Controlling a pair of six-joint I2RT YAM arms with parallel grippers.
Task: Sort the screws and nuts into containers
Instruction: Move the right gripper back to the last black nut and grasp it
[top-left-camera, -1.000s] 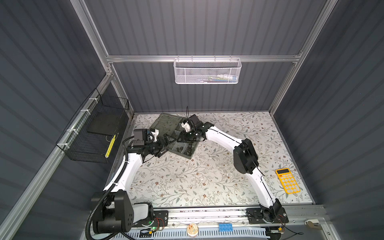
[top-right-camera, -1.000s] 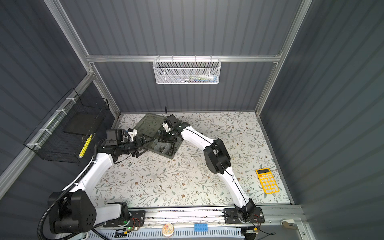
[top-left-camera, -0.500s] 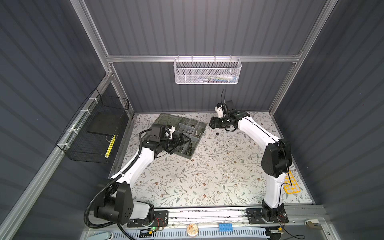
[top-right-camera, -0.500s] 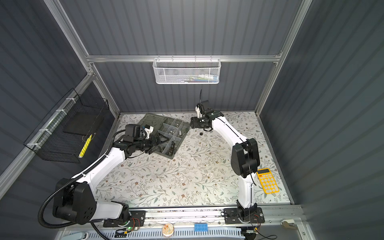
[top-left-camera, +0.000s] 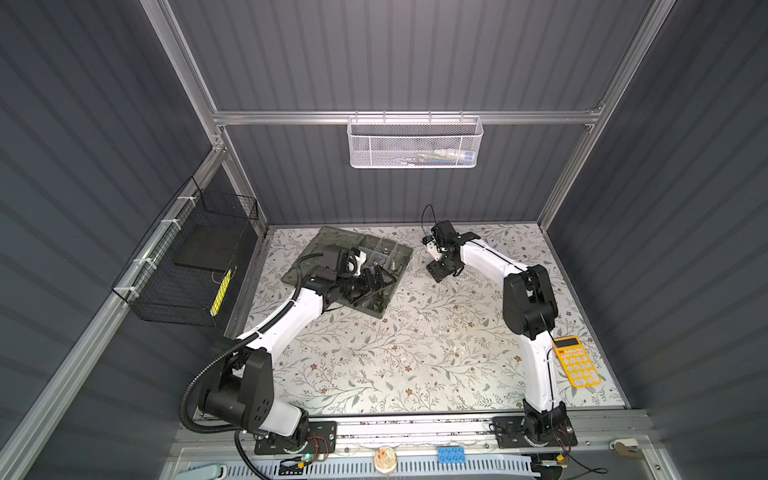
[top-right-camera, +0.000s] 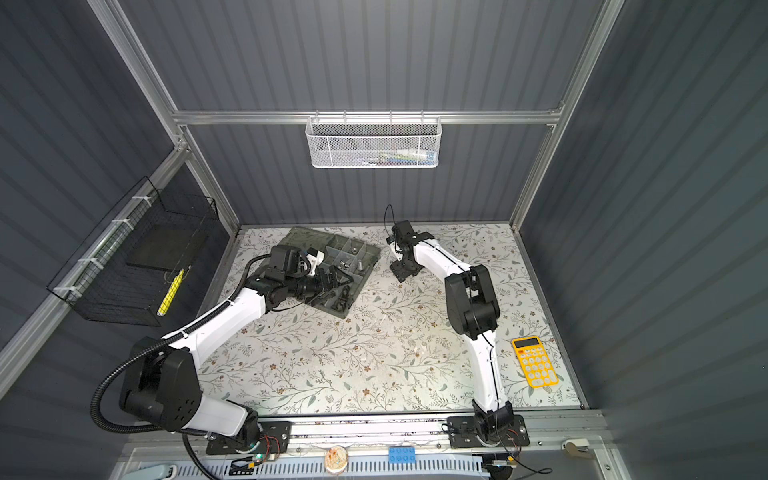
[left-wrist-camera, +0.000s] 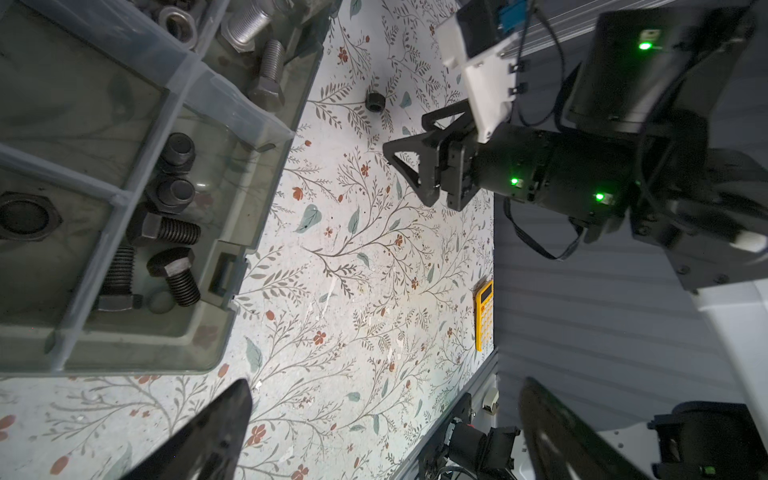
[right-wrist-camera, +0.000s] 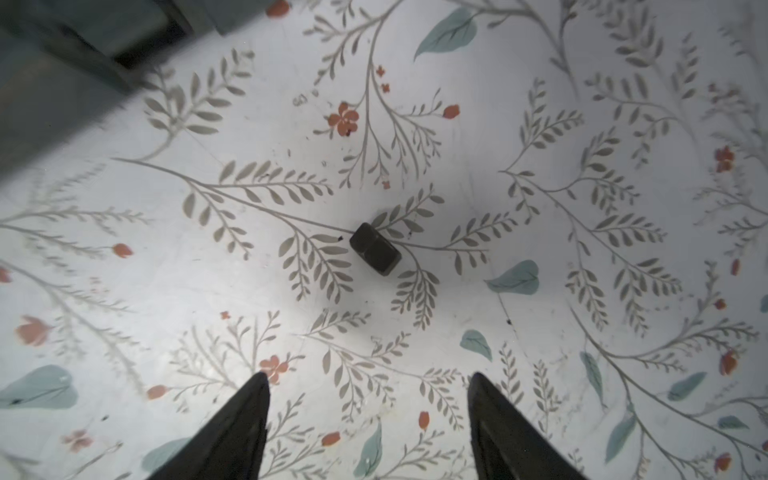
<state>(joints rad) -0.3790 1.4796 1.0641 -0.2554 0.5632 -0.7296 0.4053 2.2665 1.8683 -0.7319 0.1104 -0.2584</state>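
Right wrist view, and there it is: 1 black nut (right-wrist-camera: 375, 248) lying alone on the flowered counter (right-wrist-camera: 602, 291), dead ahead of my right jaws and lined up with the gap between them. Those jaws are parted with nothing in them, and both tips hang clear above the counter.

The left wrist view shows the same nut (left-wrist-camera: 374, 101) well apart from the organizer box (left-wrist-camera: 195, 353), out past its corner, so it is not yet sorted. My left jaws are spread wide and empty too, hovering off the box's edge near the compartment of black screws (left-wrist-camera: 174, 278). Silver screws (left-wrist-camera: 266, 62) lie in another compartment of the box.

The step in hand, as I read it, is the pick. The nut seems to be up on its edge with 2 flats showing, though I can't be sure, and if so it will roll at the slightest nudge. So I want to come straight down and keep it centred, with 1 tip on each side. I should get the tips almost onto the counter before closing, then close slowly across the flats rather than the corners. Any sideways drift on the way down and a tip knocks it away.

Once it is held, it goes to a nut compartment, not in with the screws. The left jaws had best stay clear of that path over the box.
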